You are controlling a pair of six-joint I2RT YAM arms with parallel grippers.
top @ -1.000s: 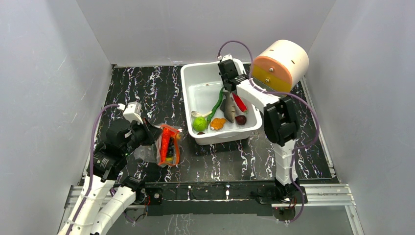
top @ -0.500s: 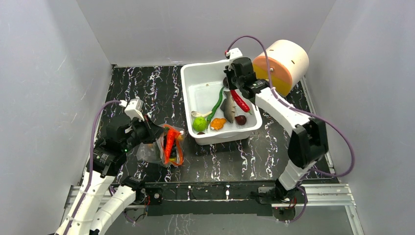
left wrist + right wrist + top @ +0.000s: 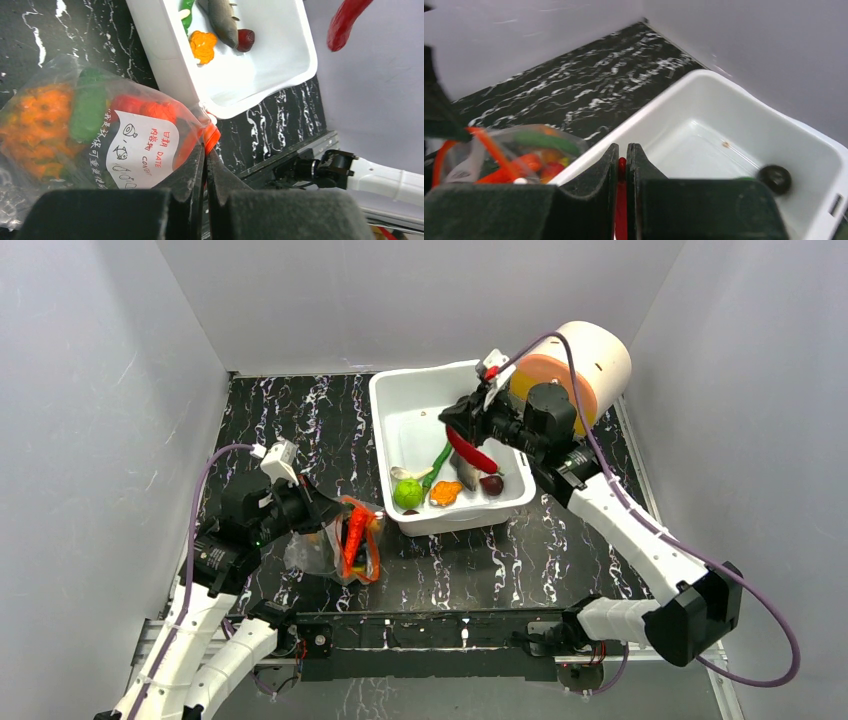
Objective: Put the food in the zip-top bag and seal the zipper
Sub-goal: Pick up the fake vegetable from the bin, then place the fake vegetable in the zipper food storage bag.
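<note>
The clear zip-top bag [image 3: 340,548] lies on the dark table left of the bin, with several toy foods inside. Its red-orange zipper [image 3: 357,536] stands open in a loop. My left gripper [image 3: 328,521] is shut on the zipper's edge [image 3: 212,136], fingertips together [image 3: 205,152]. My right gripper [image 3: 462,428] is shut on the red chili [image 3: 473,452] and holds it above the white bin; the chili shows between the fingers [image 3: 622,195] and in the left wrist view [image 3: 345,22]. In the bin lie a lime [image 3: 407,493], a fish [image 3: 467,464], an orange piece [image 3: 446,492] and a dark red fruit [image 3: 491,483].
The white bin [image 3: 400,410] stands at the back middle, with a long green vegetable [image 3: 439,458] in it. A pink-and-orange round drawer box [image 3: 575,365] stands behind it on the right. Grey walls close in three sides. A dark round thing [image 3: 775,177] sits in the bin.
My right gripper has taken the red chili from the bin floor and lifted it, the wrist turning towards the bag. My left gripper and the bag have shifted slightly right.
</note>
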